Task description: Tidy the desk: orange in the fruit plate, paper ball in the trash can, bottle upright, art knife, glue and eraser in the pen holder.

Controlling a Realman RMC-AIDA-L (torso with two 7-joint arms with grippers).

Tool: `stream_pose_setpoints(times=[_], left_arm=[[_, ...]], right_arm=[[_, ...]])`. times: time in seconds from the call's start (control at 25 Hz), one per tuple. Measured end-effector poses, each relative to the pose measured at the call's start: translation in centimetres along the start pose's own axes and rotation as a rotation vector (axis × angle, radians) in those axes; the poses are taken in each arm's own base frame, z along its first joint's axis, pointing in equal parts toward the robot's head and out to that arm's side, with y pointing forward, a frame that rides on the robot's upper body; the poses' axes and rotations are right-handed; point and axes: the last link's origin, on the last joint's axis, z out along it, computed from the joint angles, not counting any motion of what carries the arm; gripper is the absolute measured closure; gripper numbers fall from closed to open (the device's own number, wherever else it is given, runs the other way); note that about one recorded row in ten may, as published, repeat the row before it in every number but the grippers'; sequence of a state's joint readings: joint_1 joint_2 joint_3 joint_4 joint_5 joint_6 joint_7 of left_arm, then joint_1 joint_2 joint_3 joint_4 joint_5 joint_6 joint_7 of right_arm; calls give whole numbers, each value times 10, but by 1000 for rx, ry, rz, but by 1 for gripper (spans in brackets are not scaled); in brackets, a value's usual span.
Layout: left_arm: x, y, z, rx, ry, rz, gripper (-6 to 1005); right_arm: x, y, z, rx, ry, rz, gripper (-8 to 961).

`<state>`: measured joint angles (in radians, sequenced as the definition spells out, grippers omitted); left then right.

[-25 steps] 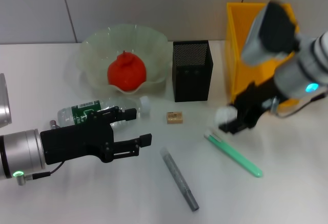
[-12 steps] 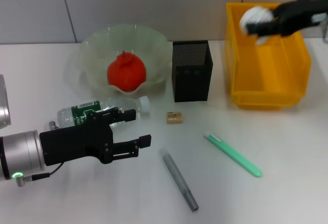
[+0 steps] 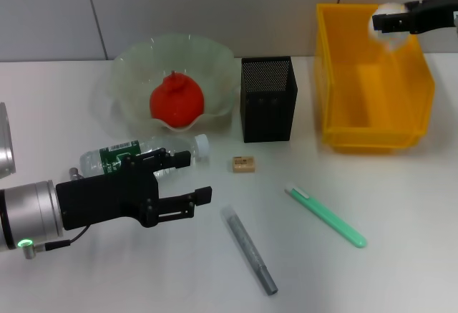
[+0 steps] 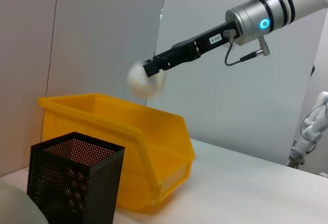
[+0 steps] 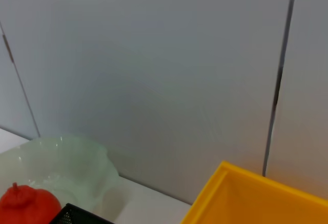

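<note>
My right gripper (image 3: 383,23) is high over the far end of the yellow trash can (image 3: 372,91). The white paper ball (image 3: 387,16) is a blur just off its tip, above the can; the left wrist view shows the gripper (image 4: 154,66) and the ball (image 4: 144,80) too. The orange (image 3: 177,99) lies in the fruit plate (image 3: 129,62). The bottle (image 3: 136,157) lies on its side. My left gripper (image 3: 198,177) is open and empty, just in front of the bottle. The eraser (image 3: 244,164) lies before the pen holder (image 3: 267,98).
A green art knife (image 3: 325,216) and a grey glue stick (image 3: 249,250) lie on the white table toward the front. A grey panelled wall stands behind the table. The pen holder stands between the fruit plate and the trash can.
My right arm has carried the paper ball up off the table to above the trash can, then further right. The ball is now blurred at the tip. The left arm has not moved.
</note>
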<state>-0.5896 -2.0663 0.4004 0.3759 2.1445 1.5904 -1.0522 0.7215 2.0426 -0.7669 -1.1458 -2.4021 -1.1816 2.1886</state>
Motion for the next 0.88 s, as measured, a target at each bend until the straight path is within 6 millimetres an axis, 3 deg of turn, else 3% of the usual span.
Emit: stream_pose_setpoints(times=[0.2,0.36,0.48,0.64,0.68,0.72,0.88], left_arm=[[1,-1,0,3,5,0,208],[1,-1,0,3,6,1,208],[1,-1,0,3,6,1,207],[2,-1,0,2,6,2,207],[2,-1,0,2,6,2,207],[2,-1,0,3,6,1,208],[3,-2,1,2,6,2,208]], right_arm=[[-1,-2,-1,11,-8,-2,312],[-1,-4,0,23,-36,11,118],[-2,-2,-5,-25,-129,40,113],[7,10,-32,-316,-401,79,112],[7,10,-32,-316,-401,79,112],[17,14,-44,-460,-488,103,112],[37,18,-57,-614,-529,119,111]])
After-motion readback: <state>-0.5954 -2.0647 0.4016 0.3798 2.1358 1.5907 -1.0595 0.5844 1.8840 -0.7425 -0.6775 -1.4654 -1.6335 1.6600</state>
